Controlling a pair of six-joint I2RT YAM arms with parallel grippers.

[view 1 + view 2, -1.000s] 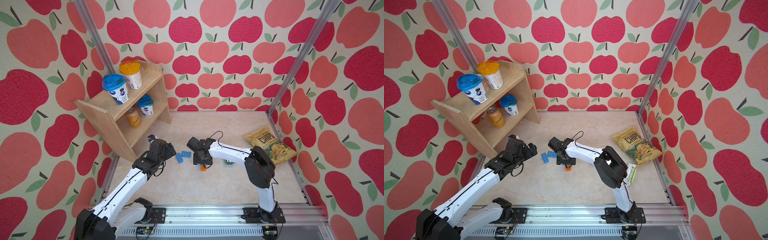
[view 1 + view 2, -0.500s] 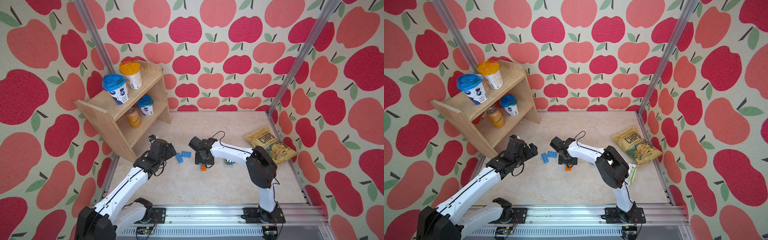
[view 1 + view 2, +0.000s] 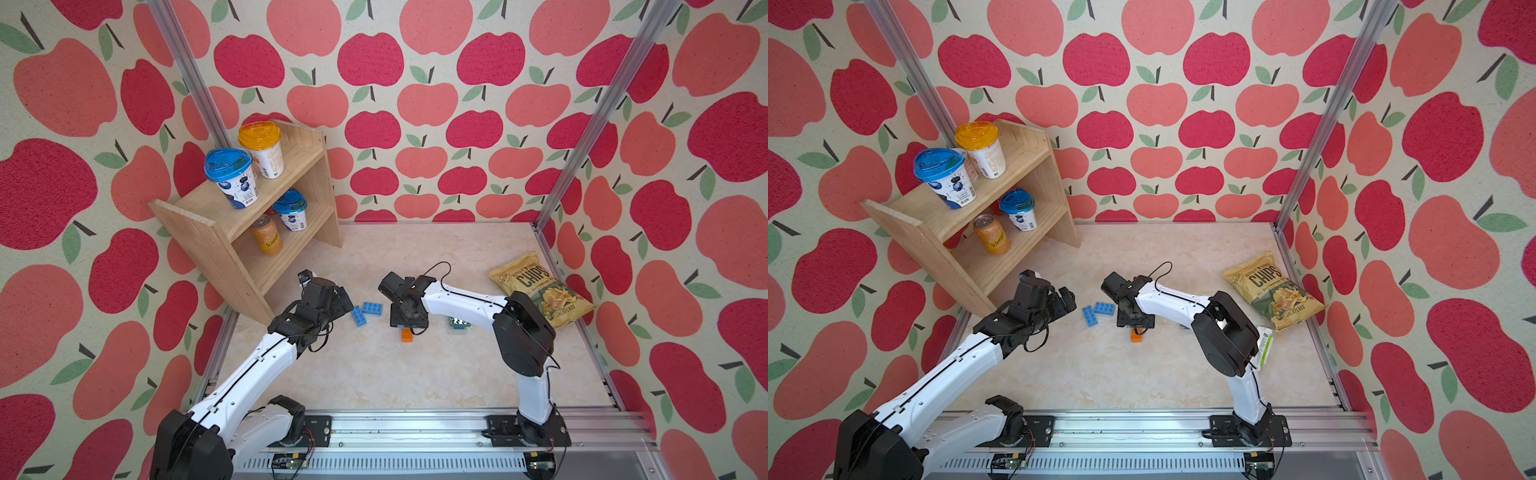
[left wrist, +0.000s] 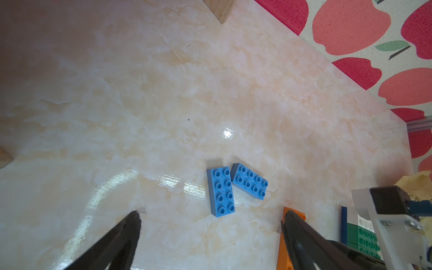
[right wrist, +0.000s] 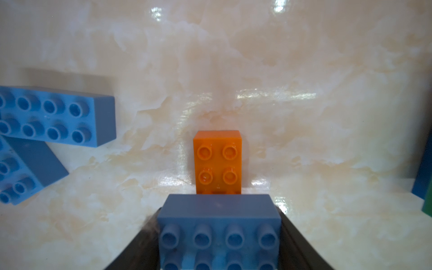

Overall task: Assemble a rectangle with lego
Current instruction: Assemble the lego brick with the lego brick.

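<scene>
My right gripper (image 5: 218, 236) is shut on a blue lego brick (image 5: 218, 210), studs facing the camera, held low over the table. Just beyond it lies an orange brick (image 5: 217, 161), partly under the gripper (image 3: 407, 321) in a top view. Two more blue bricks (image 4: 221, 194) (image 4: 250, 184) lie touching at a corner, between the two arms in both top views (image 3: 365, 311). My left gripper (image 4: 211, 218) hangs open just short of them, holding nothing. Green and white bricks (image 3: 459, 323) lie mostly hidden behind the right arm.
A wooden shelf (image 3: 232, 232) with cups and a can stands at the back left, close to the left arm. A chips bag (image 3: 540, 291) lies at the right by the frame post. Apple-patterned walls close in three sides.
</scene>
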